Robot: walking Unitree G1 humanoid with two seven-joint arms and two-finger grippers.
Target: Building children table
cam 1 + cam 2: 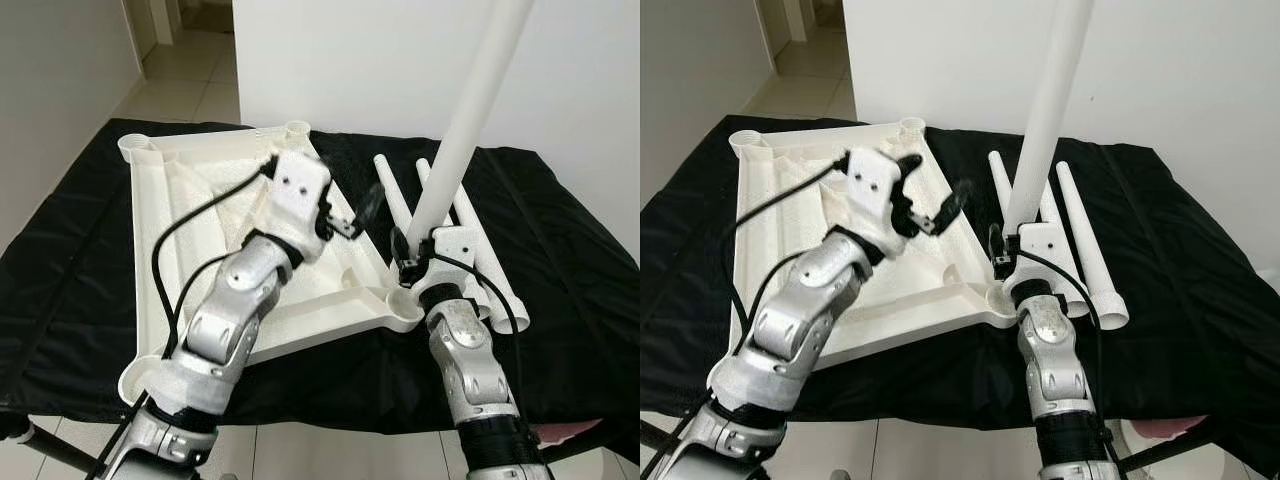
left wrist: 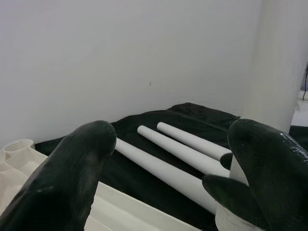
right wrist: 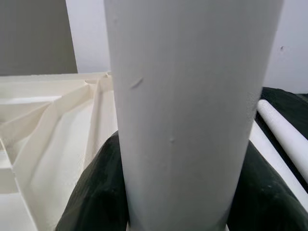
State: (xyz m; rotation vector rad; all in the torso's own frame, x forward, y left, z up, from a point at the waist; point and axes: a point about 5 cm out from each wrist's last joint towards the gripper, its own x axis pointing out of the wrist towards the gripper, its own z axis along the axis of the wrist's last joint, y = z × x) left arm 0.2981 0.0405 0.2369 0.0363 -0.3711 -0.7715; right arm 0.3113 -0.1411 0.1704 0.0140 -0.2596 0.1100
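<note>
We see the white tabletop (image 1: pixel 200 200) lying upside down on a counter (image 1: pixel 560 260) draped in black cloth, its moulded ribs and corner sockets facing up. At the tabletop's near corner socket (image 1: pixel 405 300), nearest the robot's right side, our right gripper (image 1: pixel 410 255) has its fingers closed around a long white leg (image 1: pixel 465 120), which stands almost upright with its lower end at that socket; whether it is fully seated we cannot tell. Just beyond that corner, three more white legs (image 1: pixel 1080 235) lie side by side on the cloth. Our left gripper (image 1: pixel 355 215) hovers above the tabletop's edge close to the upright leg, its fingers (image 2: pixel 72 173) spread wide and holding nothing.
</note>
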